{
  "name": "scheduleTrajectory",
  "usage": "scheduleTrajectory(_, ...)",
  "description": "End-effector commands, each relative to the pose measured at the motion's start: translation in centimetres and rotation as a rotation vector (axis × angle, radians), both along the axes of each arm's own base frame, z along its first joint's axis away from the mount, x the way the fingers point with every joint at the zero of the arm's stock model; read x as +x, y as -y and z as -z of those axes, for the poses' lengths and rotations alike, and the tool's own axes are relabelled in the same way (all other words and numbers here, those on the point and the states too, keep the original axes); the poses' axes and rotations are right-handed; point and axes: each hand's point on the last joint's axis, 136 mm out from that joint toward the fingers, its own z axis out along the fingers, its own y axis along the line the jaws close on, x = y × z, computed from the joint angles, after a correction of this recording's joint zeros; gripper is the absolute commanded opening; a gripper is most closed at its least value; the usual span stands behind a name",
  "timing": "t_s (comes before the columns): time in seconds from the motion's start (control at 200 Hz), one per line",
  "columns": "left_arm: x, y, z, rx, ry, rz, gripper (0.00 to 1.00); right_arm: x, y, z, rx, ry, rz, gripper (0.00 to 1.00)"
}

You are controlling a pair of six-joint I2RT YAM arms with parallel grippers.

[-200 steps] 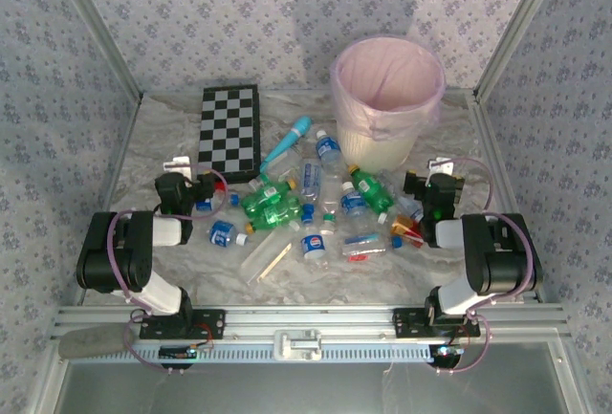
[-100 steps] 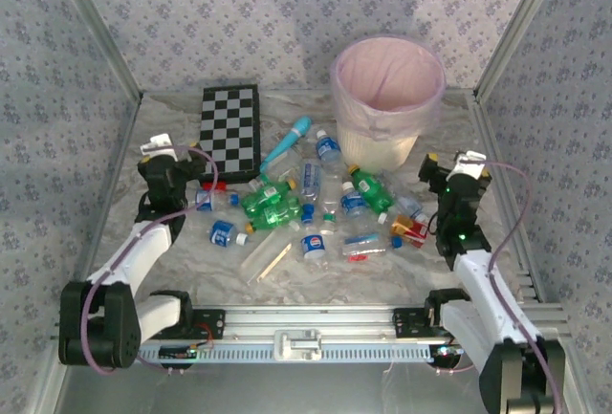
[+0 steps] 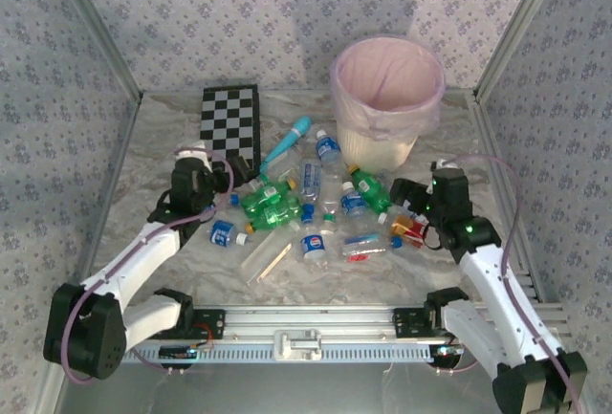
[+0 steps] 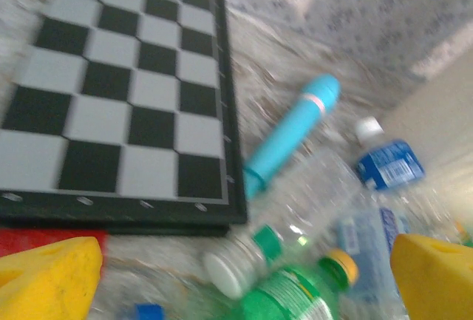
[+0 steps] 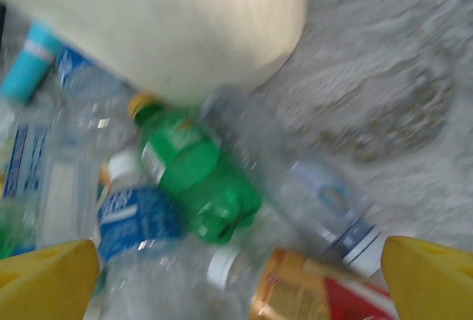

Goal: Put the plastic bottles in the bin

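Note:
Several plastic bottles (image 3: 306, 206) lie in a heap mid-table, clear ones with blue labels and green ones with yellow caps. The bin (image 3: 337, 79), cream with a pink liner, stands behind them at the right. My left gripper (image 3: 210, 185) hovers open at the heap's left edge. In the left wrist view its gripper (image 4: 244, 290) frames a white-capped clear bottle (image 4: 244, 257) and a green bottle (image 4: 299, 294). My right gripper (image 3: 405, 194) is open at the heap's right edge. In the right wrist view its gripper (image 5: 236, 283) faces a green bottle (image 5: 196, 179), a blue-labelled bottle (image 5: 137, 224) and the bin (image 5: 162, 24).
A black-and-white checkerboard (image 3: 229, 127) lies at the back left, with a teal wand (image 3: 287, 141) beside it. A gold-and-red packet (image 5: 318, 298) lies under the right gripper. Metal frame posts and patterned walls enclose the table on three sides.
Both arms unfolded from their rest pose and reached out. Both grippers have since moved upward and inward to the edges of the bottle heap. The bottles have not moved.

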Motion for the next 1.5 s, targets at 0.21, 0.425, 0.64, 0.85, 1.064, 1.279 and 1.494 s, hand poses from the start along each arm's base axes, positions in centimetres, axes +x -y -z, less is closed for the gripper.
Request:
scheduleTrajectory(0.21,0.2,4.5,1.0,-0.097,-0.028,0.067,1.0,0.2,-0.6,3.9,-0.278,-0.329,-0.153,0.98)
scheduleTrajectory(0.425,1.0,6.0,1.5,-0.081,-0.047,0.099,1.0,3.2,1.8,5.5,-0.362,-0.386,-0.093,0.92)
scheduleTrajectory(0.64,1.2,6.9,2.6,-0.088,-0.075,0.121,1.0,6.5,1.7,7.3,-0.226,-0.351,-0.096,0.86)
scheduleTrajectory(0.85,1.2,6.7,2.8,-0.061,-0.078,0.123,1.0,8.2,1.5,9.7,-0.249,-0.381,-0.144,0.87)
scheduleTrajectory(1.064,1.3,6.6,2.7,-0.059,-0.077,0.111,1.0,9.0,2.6,11.4,-0.31,-0.41,-0.131,0.86)
scheduleTrajectory(1.279,1.6,6.7,1.8,-0.053,-0.07,0.116,1.0,9.5,2.8,12.9,-0.334,-0.424,-0.14,0.84)
scheduleTrajectory(1.494,1.8,6.6,1.2,-0.056,-0.062,0.105,1.0,9.6,2.8,13.8,-0.339,-0.426,-0.146,0.78)
